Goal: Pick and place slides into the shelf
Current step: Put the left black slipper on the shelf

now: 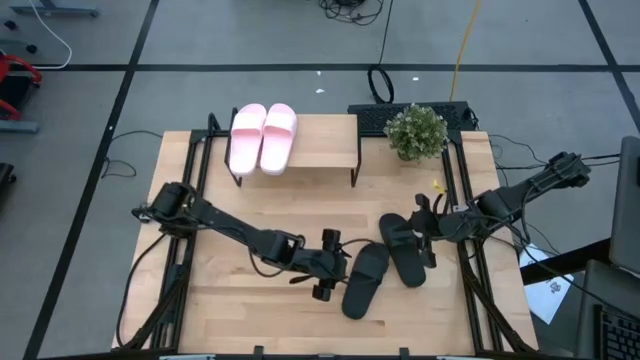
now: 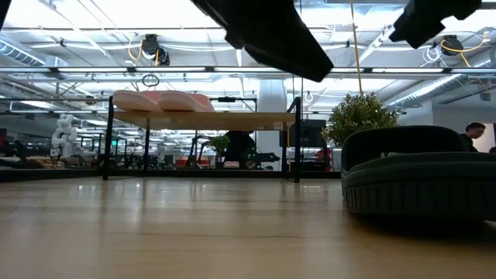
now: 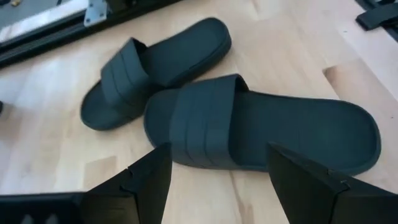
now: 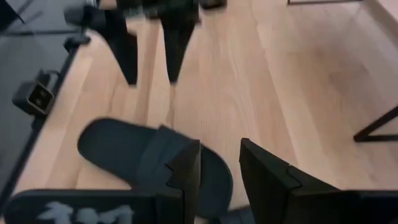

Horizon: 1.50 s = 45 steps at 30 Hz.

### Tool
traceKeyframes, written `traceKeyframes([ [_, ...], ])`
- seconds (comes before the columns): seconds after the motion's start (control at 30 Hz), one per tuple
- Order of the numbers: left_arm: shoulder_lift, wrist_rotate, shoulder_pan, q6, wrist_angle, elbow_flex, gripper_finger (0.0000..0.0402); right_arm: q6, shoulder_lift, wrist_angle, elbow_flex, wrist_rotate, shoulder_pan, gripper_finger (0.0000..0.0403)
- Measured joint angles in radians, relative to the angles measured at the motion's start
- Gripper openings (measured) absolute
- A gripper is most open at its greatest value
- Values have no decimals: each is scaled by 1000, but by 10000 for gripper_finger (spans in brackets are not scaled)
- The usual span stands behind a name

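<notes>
Two pale pink slides (image 1: 262, 138) lie side by side on the left end of the shelf (image 1: 320, 148), soles down; the low view shows them (image 2: 159, 101) on its board (image 2: 232, 119). Two black slides lie on the table's right half, one nearer (image 1: 363, 282) and one farther (image 1: 403, 248). My left gripper (image 1: 330, 266) is open just left of the nearer black slide (image 3: 267, 134), one finger on either side of its strap end and apart from it. My right gripper (image 1: 430, 235) hovers open over the farther black slide (image 4: 124, 149).
A potted plant (image 1: 416, 130) and a black keyboard (image 1: 400, 116) stand at the far right, beside the shelf. Black frame rails (image 1: 470, 250) run along both table sides. Bare wood lies between the shelf and the black slides. A person (image 2: 473, 136) shows far behind the table.
</notes>
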Motion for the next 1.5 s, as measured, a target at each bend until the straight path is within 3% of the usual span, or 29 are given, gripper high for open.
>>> traceKeyframes([
  [0.27,97,-30,-43,-31,82,49,255,-3,2,66,0,49,-8,105],
  [0.57,261,-110,-22,-26,-49,267,255,-4,13,71,0,74,-8,105],
  [0.7,306,-109,0,-57,-113,306,255,-4,13,70,1,74,-8,105],
  [0.87,307,-188,9,-98,-130,307,251,-19,13,72,1,74,-8,105],
  [1.0,307,-242,19,-112,-165,307,208,-45,13,76,1,74,-8,105],
  [1.13,315,-179,35,-136,-167,307,131,-57,13,78,1,75,-8,105],
  [1.33,328,-178,36,-172,-161,309,24,-57,13,78,1,77,-8,105],
  [1.5,325,-185,32,-263,-171,309,7,-57,13,78,1,76,-8,105],
])
